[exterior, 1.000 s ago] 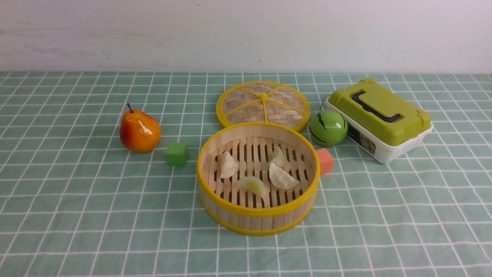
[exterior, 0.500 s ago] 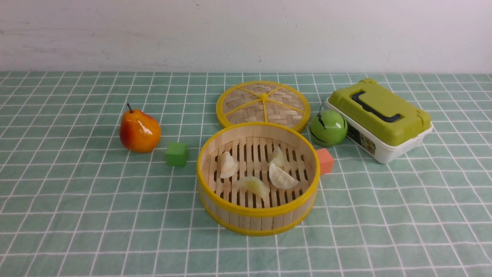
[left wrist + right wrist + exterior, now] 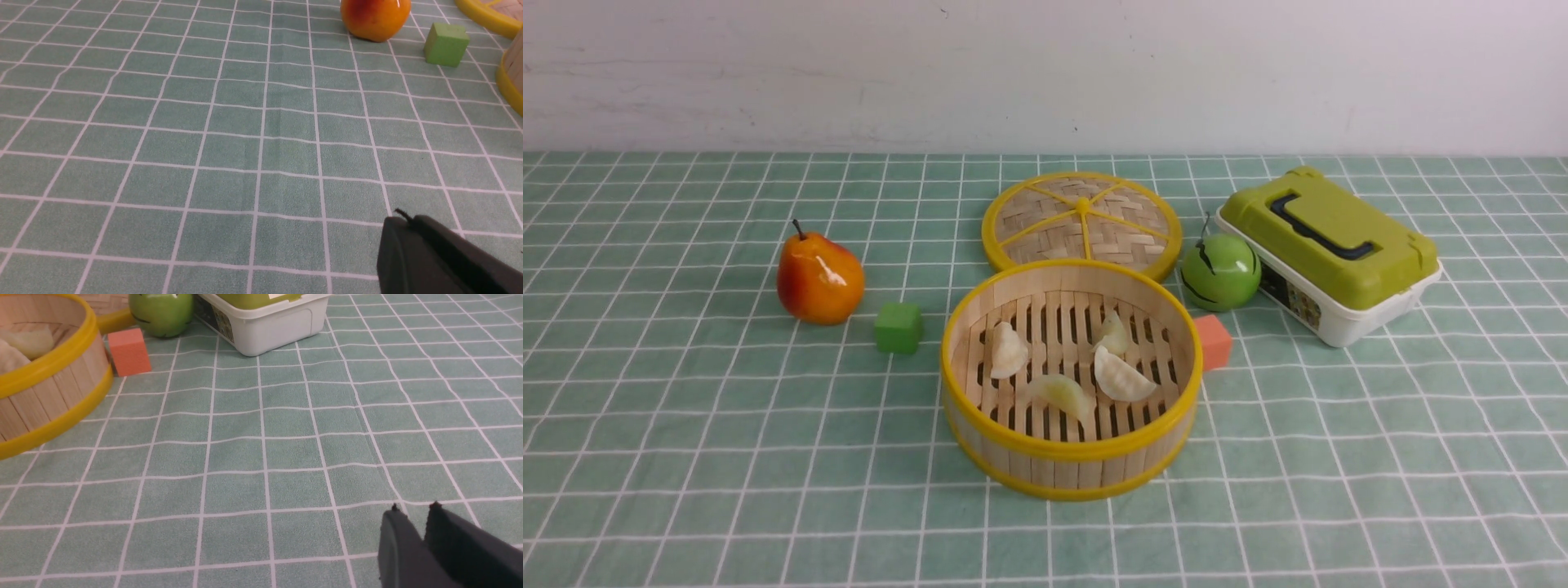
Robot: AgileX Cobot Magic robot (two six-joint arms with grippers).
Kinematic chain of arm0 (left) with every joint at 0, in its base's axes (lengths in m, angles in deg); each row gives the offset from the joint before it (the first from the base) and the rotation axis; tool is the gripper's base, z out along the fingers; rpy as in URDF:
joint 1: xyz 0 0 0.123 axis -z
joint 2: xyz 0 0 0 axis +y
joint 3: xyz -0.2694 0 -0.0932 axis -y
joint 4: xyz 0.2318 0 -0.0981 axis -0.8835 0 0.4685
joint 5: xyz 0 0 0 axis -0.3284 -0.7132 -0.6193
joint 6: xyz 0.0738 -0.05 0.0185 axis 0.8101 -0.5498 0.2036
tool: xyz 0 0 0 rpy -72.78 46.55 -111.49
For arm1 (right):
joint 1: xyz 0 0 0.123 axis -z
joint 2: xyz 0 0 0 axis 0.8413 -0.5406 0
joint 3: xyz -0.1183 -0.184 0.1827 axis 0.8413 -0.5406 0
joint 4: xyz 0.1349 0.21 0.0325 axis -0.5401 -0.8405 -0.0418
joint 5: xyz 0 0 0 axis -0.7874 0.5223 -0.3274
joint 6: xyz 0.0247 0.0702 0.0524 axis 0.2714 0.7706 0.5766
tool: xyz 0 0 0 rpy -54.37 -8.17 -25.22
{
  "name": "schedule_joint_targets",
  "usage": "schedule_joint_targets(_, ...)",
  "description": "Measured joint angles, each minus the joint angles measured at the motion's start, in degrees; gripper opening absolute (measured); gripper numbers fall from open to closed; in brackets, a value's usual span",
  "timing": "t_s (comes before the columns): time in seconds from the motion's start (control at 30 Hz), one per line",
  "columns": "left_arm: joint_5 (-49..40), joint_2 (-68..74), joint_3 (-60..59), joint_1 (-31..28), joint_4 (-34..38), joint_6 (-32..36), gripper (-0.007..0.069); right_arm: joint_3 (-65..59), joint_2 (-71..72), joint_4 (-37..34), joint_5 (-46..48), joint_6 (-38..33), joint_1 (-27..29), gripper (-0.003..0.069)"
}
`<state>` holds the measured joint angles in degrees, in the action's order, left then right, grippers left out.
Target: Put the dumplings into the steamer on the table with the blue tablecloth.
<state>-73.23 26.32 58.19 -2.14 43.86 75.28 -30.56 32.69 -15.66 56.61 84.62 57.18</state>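
The steamer [image 3: 1072, 377] is a round basket of pale wooden slats with glossy yellow rims, standing at the centre of the surface [image 3: 686, 457] on the blue tablecloth [image 3: 1339, 457], a soft teal weave gridded in white. All four dumplings [image 3: 1066, 369], pleated and faintly translucent, lie on its slatted floor. The flat woven lid [image 3: 1082, 222] rests at 12 o'clock, touching its rim.

The left claw [image 3: 402, 222] hovers low over bare cloth, tips pressed together. The right claw [image 3: 413, 511] hovers likewise, tips slightly parted, gripping nothing.

Nothing on the surface has shifted over the last second.
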Motion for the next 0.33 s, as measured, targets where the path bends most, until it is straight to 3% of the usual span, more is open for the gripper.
schedule_joint_targets(0.33,0.0,0.0,0.0,0.0,0.0,0.0,-0.0013,0.0,0.0,0.0,0.0,0.0,0.0,0.0115)
